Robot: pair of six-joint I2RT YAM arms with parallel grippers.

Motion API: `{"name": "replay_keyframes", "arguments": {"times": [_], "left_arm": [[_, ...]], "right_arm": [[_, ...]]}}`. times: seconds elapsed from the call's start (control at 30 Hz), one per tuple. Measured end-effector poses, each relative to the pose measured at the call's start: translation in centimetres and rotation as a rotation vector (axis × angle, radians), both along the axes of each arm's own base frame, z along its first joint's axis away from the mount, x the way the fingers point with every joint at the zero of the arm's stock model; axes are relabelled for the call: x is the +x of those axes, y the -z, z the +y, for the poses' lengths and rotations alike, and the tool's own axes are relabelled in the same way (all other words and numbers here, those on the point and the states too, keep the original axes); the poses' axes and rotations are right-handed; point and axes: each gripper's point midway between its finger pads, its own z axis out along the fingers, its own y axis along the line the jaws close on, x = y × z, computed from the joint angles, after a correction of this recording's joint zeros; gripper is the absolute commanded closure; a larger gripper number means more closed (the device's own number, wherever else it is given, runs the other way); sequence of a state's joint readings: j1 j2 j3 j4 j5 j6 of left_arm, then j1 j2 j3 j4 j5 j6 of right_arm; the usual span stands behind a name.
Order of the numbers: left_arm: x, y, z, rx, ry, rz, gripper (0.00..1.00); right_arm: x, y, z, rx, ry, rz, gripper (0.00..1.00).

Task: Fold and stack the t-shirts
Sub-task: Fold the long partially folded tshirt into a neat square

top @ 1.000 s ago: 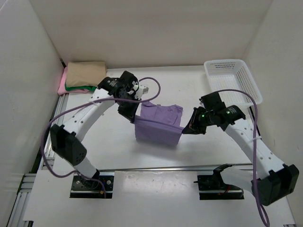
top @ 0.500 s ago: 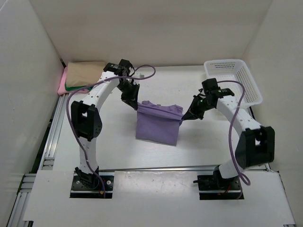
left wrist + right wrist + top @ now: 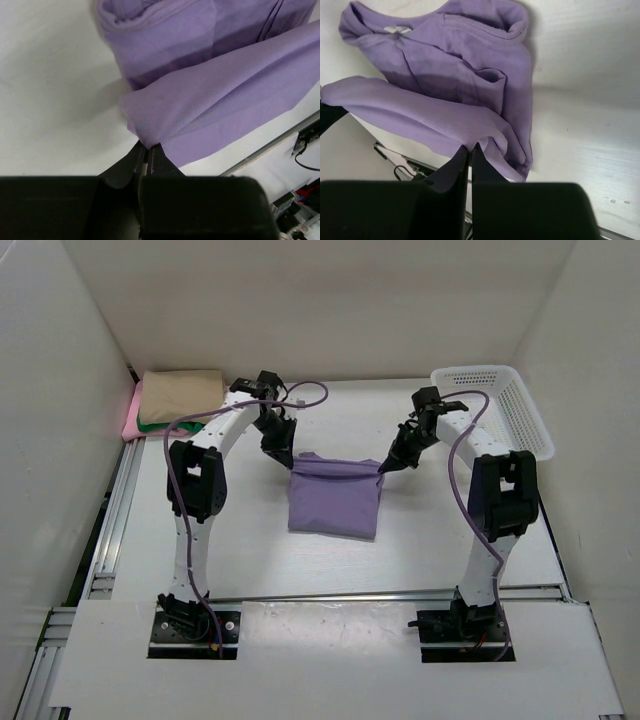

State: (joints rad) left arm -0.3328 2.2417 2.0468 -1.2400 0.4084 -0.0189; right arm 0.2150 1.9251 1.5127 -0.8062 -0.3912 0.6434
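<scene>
The purple shirt (image 3: pixel 333 502) lies in the middle of the table, and both arms pinch one edge of it. The left gripper (image 3: pixel 289 464) is clamped tight on the left corner of that edge, and the right gripper (image 3: pixel 384 468) on the right corner. In both wrist views, cloth is squeezed between fingers that are nearly together.

A second ago this edge hung nearer the arms' bases, with the collar end showing behind it. It has since been carried away from the bases to the shirt's far edge, so the shirt now reads as a neat rectangle. The wrist views show the held layer raised a little above the one beneath. The fold looks almost laid but not yet let go, and the shirt has not yet joined the pile.

At the far left corner a tan shirt (image 3: pixel 182 392) tops a stack, with a green shirt (image 3: pixel 160 425) and a pink shirt (image 3: pixel 130 418) under it.

A white basket (image 3: pixel 470 371) sits at the far right of the white table (image 3: pixel 430 540). Plain pale walls (image 3: pixel 300 310) close in three sides.
</scene>
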Motion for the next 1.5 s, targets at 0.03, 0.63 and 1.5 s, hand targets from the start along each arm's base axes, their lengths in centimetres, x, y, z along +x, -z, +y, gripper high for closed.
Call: {"name": "replay_keyframes", "arguments": {"times": [0.03,0.63,1.5], "left_arm": [[0.3,0.1,-0.1,-0.004,0.0,-0.011,0.9],[7.7,0.8,2.8,0.039,-0.086,-0.228,0.35],[8.5,2.4,-1.7,-0.003,-0.013,-0.313,0.4]], "right_arm": [[0.3,0.1,0.0,-0.006,0.002,-0.003,1.0],[7.9,0.0,-2.3,-0.151,0.087,-0.167,0.71],[6.1,4.1,1.4,-0.261,-0.2,-0.291,0.52]]}}
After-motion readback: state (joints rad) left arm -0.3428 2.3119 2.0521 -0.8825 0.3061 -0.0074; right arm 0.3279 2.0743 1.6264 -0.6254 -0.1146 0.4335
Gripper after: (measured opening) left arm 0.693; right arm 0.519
